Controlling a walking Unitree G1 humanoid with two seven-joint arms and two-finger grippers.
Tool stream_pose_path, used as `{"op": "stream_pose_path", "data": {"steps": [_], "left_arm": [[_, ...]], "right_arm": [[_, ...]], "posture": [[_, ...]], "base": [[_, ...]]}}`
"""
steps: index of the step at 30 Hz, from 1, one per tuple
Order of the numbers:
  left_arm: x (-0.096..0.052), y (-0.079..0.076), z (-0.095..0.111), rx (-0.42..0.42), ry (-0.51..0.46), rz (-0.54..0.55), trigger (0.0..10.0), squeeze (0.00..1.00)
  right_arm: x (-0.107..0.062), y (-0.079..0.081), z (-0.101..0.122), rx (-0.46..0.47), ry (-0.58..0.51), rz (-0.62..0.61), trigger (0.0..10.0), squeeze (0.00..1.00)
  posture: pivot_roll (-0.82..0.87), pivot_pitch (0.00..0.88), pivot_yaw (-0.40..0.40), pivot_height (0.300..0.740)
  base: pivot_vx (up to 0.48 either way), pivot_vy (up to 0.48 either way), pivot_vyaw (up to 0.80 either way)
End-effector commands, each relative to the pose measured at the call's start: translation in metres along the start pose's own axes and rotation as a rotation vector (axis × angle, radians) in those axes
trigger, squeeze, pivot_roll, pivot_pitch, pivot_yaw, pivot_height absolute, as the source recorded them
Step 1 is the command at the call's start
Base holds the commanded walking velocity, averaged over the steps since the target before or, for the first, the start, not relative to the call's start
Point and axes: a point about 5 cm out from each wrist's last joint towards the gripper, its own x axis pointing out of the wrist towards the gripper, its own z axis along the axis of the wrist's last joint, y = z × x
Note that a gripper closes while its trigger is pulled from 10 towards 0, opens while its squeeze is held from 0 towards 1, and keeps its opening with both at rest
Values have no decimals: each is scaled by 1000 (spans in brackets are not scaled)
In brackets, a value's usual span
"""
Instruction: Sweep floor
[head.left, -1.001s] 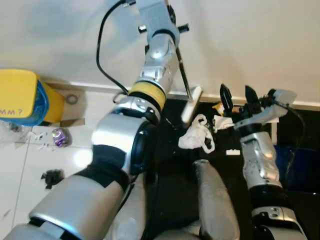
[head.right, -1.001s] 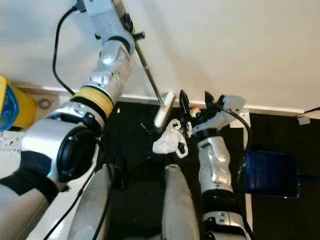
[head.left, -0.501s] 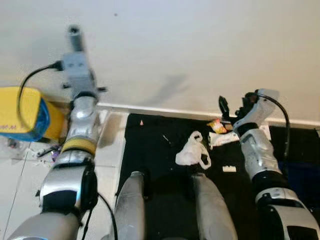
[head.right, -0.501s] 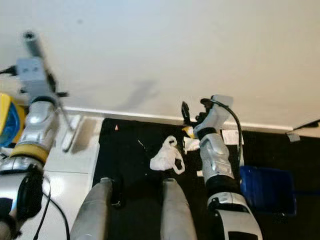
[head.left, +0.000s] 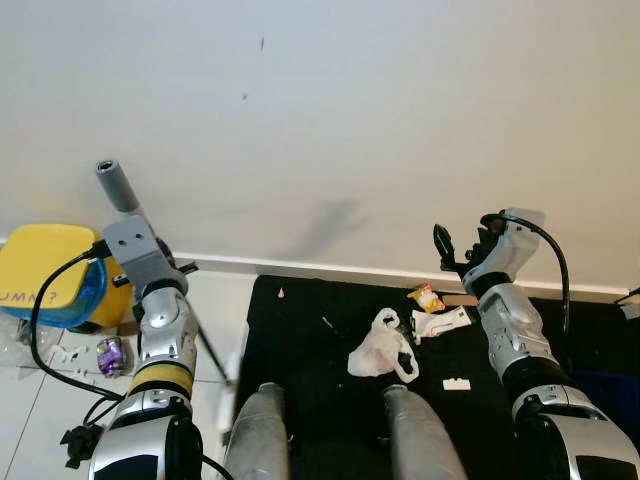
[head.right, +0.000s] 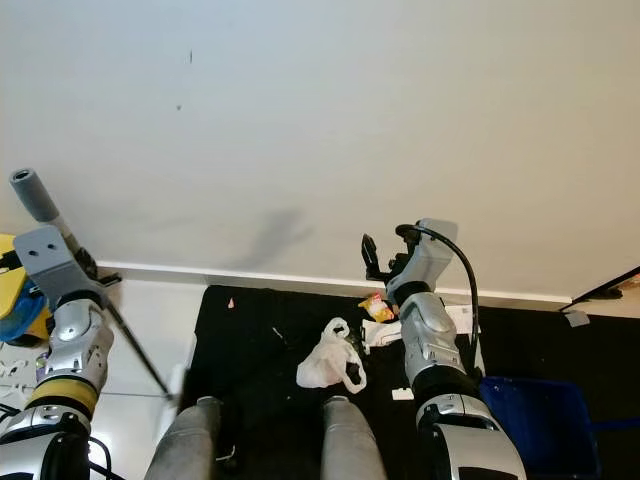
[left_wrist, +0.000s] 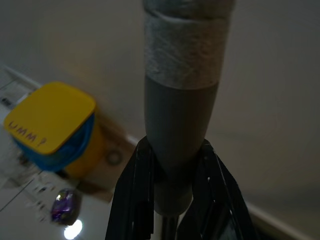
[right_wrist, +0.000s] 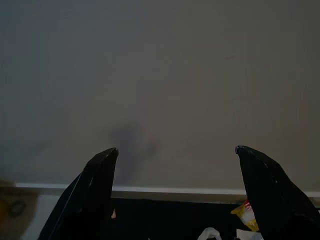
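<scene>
Plain off-white wall (head.left: 330, 120), a few small dark marks high up. White baseboard (head.left: 330, 268) ran along its foot. Floor: pale glossy tiles (head.left: 215, 310) at left, black mat (head.left: 310, 340) at centre and right. Soft, even light.

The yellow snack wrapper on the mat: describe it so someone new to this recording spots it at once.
Start at the black mat along the foot of the white wall. Near its far edge, just beneath the raised right claw, lies the small yellow snack wrapper. Its neighbours, the crumpled plastic bag and the paper scrap, are white; it alone is bright yellow with red.
</scene>
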Motion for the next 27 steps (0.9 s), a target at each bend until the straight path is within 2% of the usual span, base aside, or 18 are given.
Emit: {"op": "stream_pose_path", "data": {"steps": [1,3,9,14,23,24,26,27], "left_arm": [[1,-10,13,-30,-73,-32,10000,0],[3,-15,23,-33,-130,-52,10000,0],[0,-24,27,14,-174,-121,10000,0],[-1,-27,27,11,-181,-139,10000,0],[0,-31,30,37,-194,-174,10000,0],[0,-33,27,66,-170,-199,10000,0],[0,-33,26,73,-163,-204,10000,0],[0,-32,21,75,-128,-197,10000,0]], "right_arm": [[-5,-8,-6,4,18,-20,10000,0],[-11,-9,-18,3,80,-15,10000,0],[-19,-10,-34,11,156,-19,10000,0],[-23,-12,-37,4,150,-32,10000,0],[-21,-15,-29,37,95,-40,10000,0],[-20,-14,-27,35,87,-29,10000,0],[-20,-14,-27,34,85,-25,10000,0],[-19,-14,-26,30,86,-21,10000,0]], "posture": [[40,21,-51,731],[32,18,-40,731],[27,25,-26,731],[29,38,-20,731],[29,47,-20,731],[30,53,-22,731],[30,55,-22,731],[30,56,-22,731]], "base": [[0,0,0],[0,0,0],[0,0,0],[0,0,0],[0,0,0],[0,0,0],[0,0,0],[0,0,0]]}}
